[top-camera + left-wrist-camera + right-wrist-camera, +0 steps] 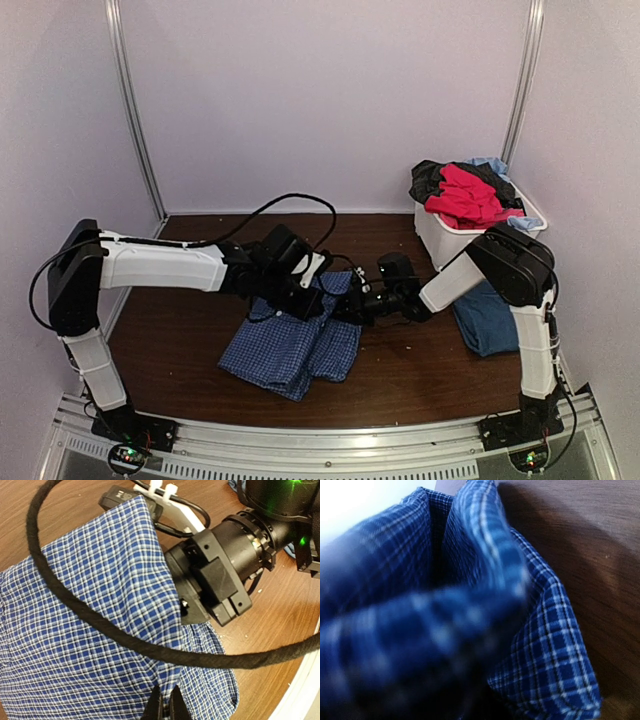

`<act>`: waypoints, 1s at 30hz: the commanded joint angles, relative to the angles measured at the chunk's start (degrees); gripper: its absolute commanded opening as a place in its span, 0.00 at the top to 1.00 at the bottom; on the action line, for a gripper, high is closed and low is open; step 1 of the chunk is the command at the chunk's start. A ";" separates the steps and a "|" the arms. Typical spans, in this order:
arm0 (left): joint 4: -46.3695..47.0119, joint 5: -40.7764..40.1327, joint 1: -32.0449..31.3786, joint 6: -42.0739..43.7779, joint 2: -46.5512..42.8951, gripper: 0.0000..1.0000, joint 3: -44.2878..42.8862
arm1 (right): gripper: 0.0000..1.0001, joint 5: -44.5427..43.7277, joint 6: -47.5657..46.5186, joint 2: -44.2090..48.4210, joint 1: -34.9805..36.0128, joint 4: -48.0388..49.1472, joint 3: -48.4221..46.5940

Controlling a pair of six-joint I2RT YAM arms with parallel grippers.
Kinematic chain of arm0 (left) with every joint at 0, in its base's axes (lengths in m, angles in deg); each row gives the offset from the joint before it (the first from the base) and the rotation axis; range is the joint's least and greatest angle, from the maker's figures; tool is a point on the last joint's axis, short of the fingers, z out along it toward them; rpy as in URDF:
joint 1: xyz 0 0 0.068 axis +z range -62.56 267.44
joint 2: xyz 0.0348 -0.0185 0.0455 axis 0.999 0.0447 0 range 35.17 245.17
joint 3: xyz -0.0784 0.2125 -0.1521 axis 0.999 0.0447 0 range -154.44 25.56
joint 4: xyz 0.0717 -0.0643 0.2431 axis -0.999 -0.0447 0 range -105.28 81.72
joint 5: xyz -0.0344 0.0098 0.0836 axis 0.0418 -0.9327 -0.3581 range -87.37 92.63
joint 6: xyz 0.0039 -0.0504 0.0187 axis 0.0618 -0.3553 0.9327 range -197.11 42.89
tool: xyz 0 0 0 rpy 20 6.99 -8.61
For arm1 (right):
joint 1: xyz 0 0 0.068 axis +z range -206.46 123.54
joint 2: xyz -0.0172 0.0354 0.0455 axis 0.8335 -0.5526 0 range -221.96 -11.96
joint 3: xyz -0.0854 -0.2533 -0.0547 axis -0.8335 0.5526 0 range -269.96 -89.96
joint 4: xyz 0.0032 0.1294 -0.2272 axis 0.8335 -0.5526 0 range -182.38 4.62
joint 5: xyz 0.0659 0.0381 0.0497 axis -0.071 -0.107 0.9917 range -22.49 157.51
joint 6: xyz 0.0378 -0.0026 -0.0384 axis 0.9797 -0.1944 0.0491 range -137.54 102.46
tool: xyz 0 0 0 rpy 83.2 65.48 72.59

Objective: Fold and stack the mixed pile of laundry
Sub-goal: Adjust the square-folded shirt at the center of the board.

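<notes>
A blue-and-white checked shirt [295, 345] lies partly folded on the brown table at the centre. My left gripper [167, 705] is shut, with a fold of the checked shirt [100, 605] pinched between its dark tips. My right gripper [352, 300] meets the shirt's far right corner. Its fingers are buried in the fabric, which rises in a peak over them. In the right wrist view the checked cloth [555, 650] fills much of the frame and hides the jaws. The rest of the mixed laundry pile [465, 192], red, black and light-blue clothes, is heaped in a white bin [440, 240].
A dark-blue garment [487, 318] lies on the table at the right, beside the right arm. A black cable [75, 605] loops across the left wrist view above the shirt. The right arm's black wrist [225, 575] sits close to the left gripper. Walls enclose the table.
</notes>
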 commanded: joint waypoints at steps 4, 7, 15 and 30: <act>5.10 5.15 -0.41 -3.86 0.05 1.00 -1.13 | 1.00 -3.09 -1.12 -4.61 0.81 -3.41 1.46; 7.81 6.16 -0.39 -6.29 1.62 1.00 -0.04 | 1.00 -3.09 -1.19 -4.14 0.84 -3.29 1.54; 15.05 9.05 1.64 -11.80 5.43 0.86 2.98 | 0.93 -3.11 -2.13 3.14 -0.36 -3.49 5.09; 11.34 6.01 6.24 -4.01 -10.62 0.44 10.98 | 0.77 -10.99 -24.07 27.58 -8.03 -34.74 9.55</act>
